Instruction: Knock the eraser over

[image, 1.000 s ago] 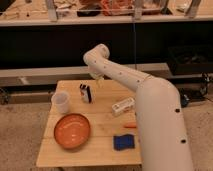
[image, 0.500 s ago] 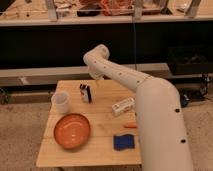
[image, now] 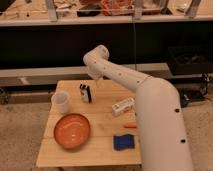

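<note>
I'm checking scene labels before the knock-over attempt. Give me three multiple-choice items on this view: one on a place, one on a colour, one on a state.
1. Where on the table does the eraser stand?
A. between the white cup and the white bottle
B. at the front right corner
C. at the front left edge

2. What colour is the sponge-like block near the front of the table?
A. green
B. blue
C. yellow

3. What state is the eraser in?
A. lying flat
B. lifted off the table
C. upright

Answers:
1 A: in the view, the cup is on its left and the bottle on its right.
2 B: the block is plainly blue.
3 C: it stands on end on the wood, and the gripper hangs just behind it, slightly to the right in the view.
</note>
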You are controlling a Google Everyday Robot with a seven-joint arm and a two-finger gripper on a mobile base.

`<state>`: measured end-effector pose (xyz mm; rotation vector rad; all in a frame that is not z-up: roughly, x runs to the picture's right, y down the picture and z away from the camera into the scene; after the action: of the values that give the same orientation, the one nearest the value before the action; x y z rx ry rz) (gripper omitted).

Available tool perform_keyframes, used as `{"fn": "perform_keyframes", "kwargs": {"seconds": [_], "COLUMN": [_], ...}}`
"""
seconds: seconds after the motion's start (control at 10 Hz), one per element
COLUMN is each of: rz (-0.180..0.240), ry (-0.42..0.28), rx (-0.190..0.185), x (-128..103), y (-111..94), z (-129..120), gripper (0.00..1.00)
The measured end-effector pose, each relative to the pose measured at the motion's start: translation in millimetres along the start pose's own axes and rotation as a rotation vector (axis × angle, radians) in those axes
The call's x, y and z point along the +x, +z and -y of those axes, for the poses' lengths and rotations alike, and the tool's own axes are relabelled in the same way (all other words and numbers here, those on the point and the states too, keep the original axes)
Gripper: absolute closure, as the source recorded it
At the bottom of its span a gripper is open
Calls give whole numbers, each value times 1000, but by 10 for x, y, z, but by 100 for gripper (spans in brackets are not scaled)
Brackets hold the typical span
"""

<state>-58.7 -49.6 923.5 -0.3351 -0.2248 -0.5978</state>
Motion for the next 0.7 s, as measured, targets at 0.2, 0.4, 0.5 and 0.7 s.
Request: {"fn": "perform_keyframes", "kwargs": {"seconds": [0.2, 0.4, 0.5, 0.7], "rz": [4, 7, 10, 9], "ry": [-20, -41, -47, -59], "rx": [5, 10, 13, 17], "x": [-23, -107, -125, -46], "y": [11, 13, 16, 15], "z": [-8, 28, 40, -27], "gripper": [42, 59, 60, 69]}}
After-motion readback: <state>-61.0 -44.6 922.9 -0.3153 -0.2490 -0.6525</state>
